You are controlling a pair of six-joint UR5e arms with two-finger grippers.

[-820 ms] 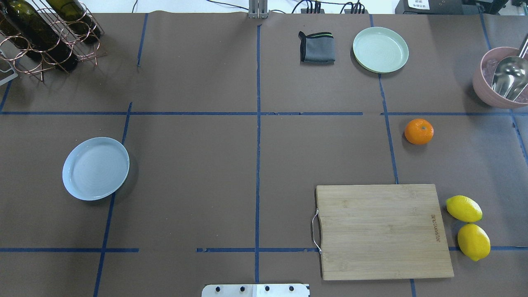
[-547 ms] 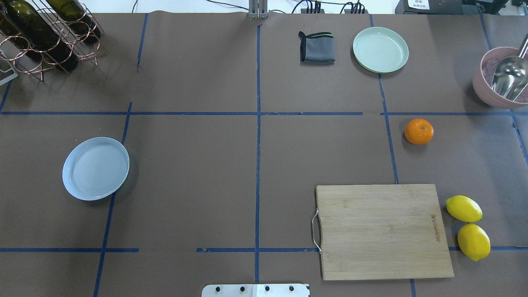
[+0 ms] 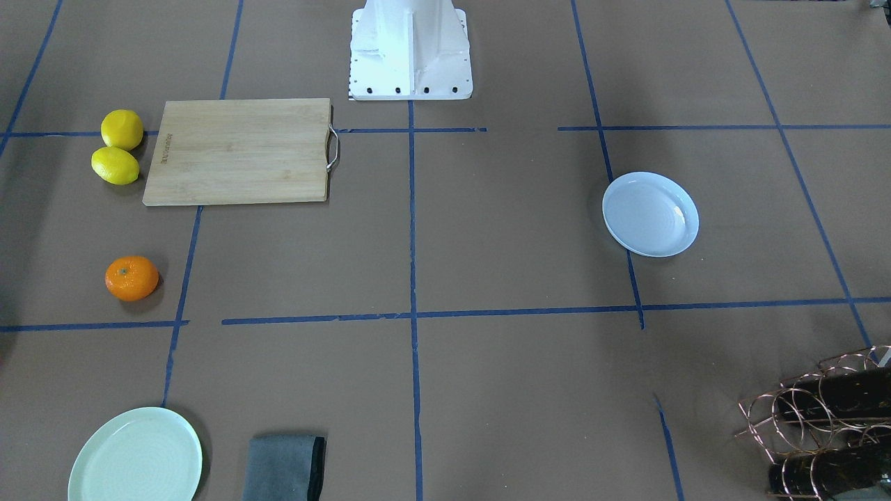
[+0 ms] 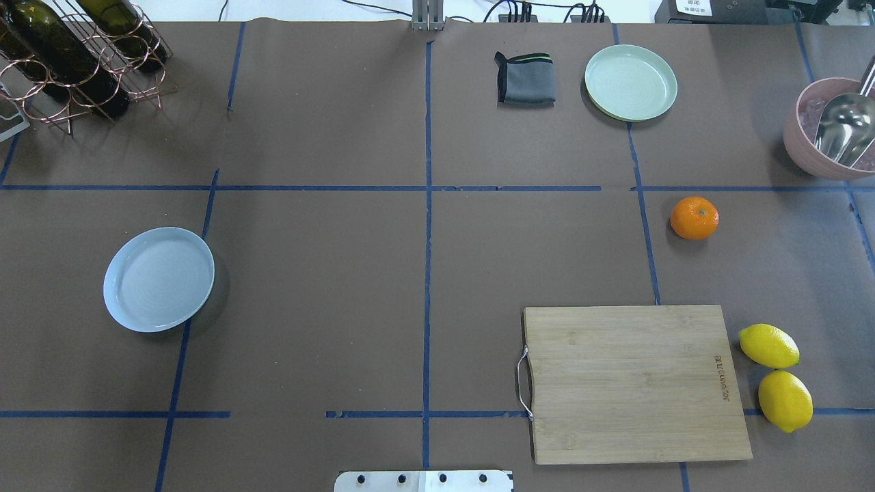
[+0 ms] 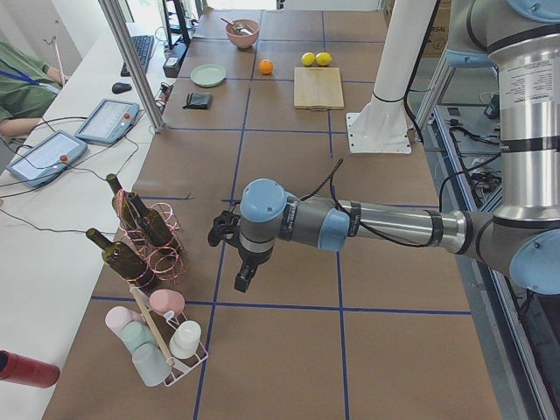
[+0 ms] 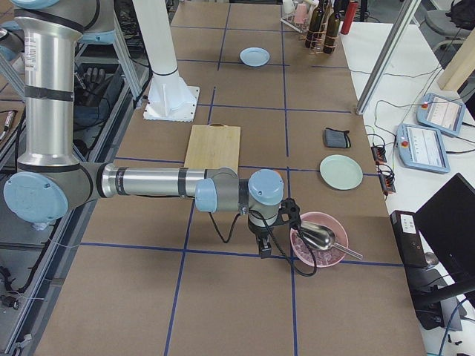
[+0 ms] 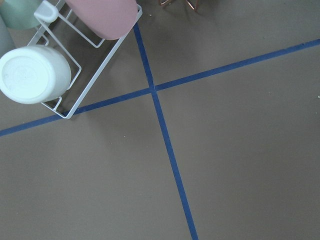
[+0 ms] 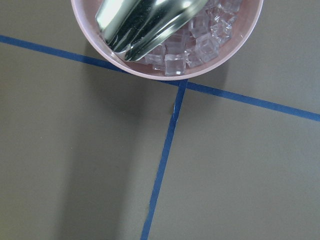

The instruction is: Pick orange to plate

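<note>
The orange (image 4: 694, 218) rests on the brown table paper at the right, beyond the cutting board, and shows at the left in the front-facing view (image 3: 131, 278). Far across the table at the left lies the pale bluish-white plate (image 4: 158, 279), bare inside. Neither gripper appears in the overhead or front-facing view. My left gripper (image 5: 242, 282) hangs over the table's left end beside the bottle rack, well away from the plate. My right gripper (image 6: 262, 250) hangs beside the pink bowl at the right end. I cannot tell whether either is open or shut.
A wooden cutting board (image 4: 632, 383) lies near the robot's base, with two lemons (image 4: 769, 345) to its right. A mint-green plate (image 4: 630, 82) and folded grey cloth (image 4: 525, 78) sit at the far edge. A pink bowl (image 4: 813, 154) holds ice and a scoop. A wine rack (image 4: 75, 55) stands far left.
</note>
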